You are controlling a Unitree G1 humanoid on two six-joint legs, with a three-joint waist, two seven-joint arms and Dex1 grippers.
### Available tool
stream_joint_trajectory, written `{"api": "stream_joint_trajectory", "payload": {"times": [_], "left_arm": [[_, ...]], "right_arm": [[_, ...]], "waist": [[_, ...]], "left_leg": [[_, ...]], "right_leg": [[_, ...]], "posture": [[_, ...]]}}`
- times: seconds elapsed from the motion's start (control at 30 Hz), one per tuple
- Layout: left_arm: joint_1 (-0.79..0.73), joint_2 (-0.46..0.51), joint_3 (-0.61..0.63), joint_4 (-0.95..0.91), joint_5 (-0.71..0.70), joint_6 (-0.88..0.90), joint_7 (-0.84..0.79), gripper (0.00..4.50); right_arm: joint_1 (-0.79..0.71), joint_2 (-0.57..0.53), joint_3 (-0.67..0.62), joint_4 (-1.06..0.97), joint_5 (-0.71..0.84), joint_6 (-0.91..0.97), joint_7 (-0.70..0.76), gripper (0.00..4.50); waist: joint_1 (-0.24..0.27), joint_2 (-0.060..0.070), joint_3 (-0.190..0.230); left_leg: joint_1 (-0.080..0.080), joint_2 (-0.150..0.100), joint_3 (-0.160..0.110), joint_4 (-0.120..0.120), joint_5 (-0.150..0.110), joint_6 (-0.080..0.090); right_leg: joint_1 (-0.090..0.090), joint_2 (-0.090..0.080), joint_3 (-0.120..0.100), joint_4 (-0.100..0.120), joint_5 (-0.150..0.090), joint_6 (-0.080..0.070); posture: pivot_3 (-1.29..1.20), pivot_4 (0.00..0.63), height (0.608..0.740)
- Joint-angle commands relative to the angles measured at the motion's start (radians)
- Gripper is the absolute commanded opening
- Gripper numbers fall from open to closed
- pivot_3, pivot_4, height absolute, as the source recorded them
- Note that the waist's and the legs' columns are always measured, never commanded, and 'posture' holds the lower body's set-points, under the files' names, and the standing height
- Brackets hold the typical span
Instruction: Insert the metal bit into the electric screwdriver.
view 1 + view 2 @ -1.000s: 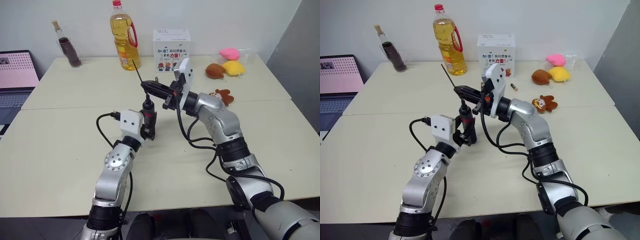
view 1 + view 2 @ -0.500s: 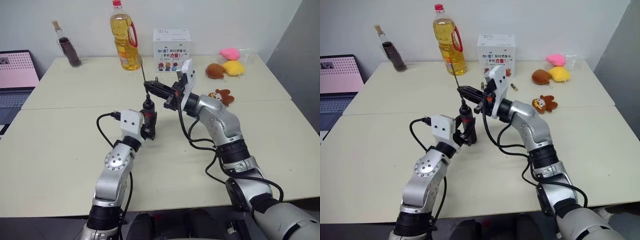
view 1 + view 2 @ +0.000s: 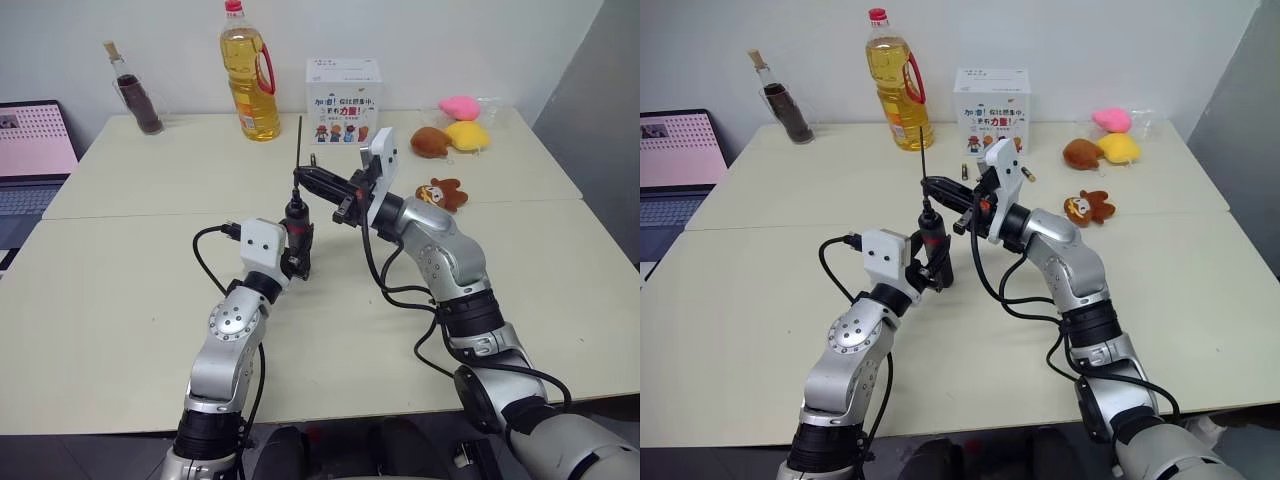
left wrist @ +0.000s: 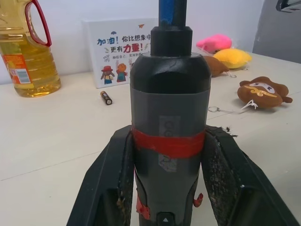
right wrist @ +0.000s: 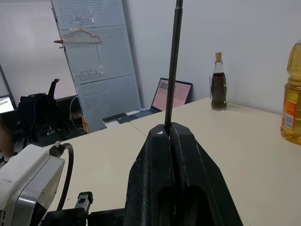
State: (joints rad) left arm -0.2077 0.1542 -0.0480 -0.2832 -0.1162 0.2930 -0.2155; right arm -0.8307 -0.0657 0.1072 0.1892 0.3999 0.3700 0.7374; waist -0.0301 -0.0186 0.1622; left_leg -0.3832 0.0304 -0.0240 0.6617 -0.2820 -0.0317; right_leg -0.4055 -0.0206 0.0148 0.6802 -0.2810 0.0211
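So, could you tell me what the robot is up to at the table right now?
It is fitting a bit into a screwdriver. The left gripper holds the electric screwdriver upright above the table. The right gripper is shut on the thin metal bit, holding it nearly upright just over the screwdriver's nose. I cannot tell whether the bit is seated.

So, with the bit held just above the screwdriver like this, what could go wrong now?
1. The right gripper pinches the thin metal bit near its lower end, so the bit could tilt or slip between the fingers when pushed down.
2. The bit stands close over the nose of the electric screwdriver; if not lined up, it may hit the rim and miss the socket.
3. The left gripper clamps the screwdriver at its red band; a push from the side could tip the screwdriver.
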Motion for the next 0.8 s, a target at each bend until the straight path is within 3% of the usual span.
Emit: {"api": "stream_joint_trajectory", "payload": {"times": [0.03, 0.7, 0.8], "left_arm": [[-0.012, 0.005, 0.014, -0.024, -0.006, -0.009, -0.004, 1.67], [0.002, 0.003, 0.008, -0.031, 0.006, -0.013, 0.004, 1.67], [-0.005, 0.004, 0.009, -0.025, 0.004, -0.013, 0.0, 1.67]], "right_arm": [[0.021, -0.011, 0.027, 0.005, -0.036, 0.008, -0.004, 0.01], [-0.009, -0.047, 0.085, 0.037, -0.094, 0.008, 0.06, 0.01], [-0.021, -0.048, 0.059, 0.015, -0.066, 0.025, 0.059, 0.6]], "waist": [[0.0, 0.0, 0.0], [0.0, 0.0, 0.0], [0.0, 0.0, 0.0]], "left_leg": [[0.0, 0.0, 0.0, 0.0, 0.0, 0.0], [0.0, 0.0, 0.0, 0.0, 0.0, 0.0], [0.0, 0.0, 0.0, 0.0, 0.0, 0.0]], "right_leg": [[0.0, 0.0, 0.0, 0.0, 0.0, 0.0], [0.0, 0.0, 0.0, 0.0, 0.0, 0.0], [0.0, 0.0, 0.0, 0.0, 0.0, 0.0]], "posture": [[0.0, 0.15, 0.74], [0.0, 0.15, 0.74], [0.0, 0.15, 0.74]]}}
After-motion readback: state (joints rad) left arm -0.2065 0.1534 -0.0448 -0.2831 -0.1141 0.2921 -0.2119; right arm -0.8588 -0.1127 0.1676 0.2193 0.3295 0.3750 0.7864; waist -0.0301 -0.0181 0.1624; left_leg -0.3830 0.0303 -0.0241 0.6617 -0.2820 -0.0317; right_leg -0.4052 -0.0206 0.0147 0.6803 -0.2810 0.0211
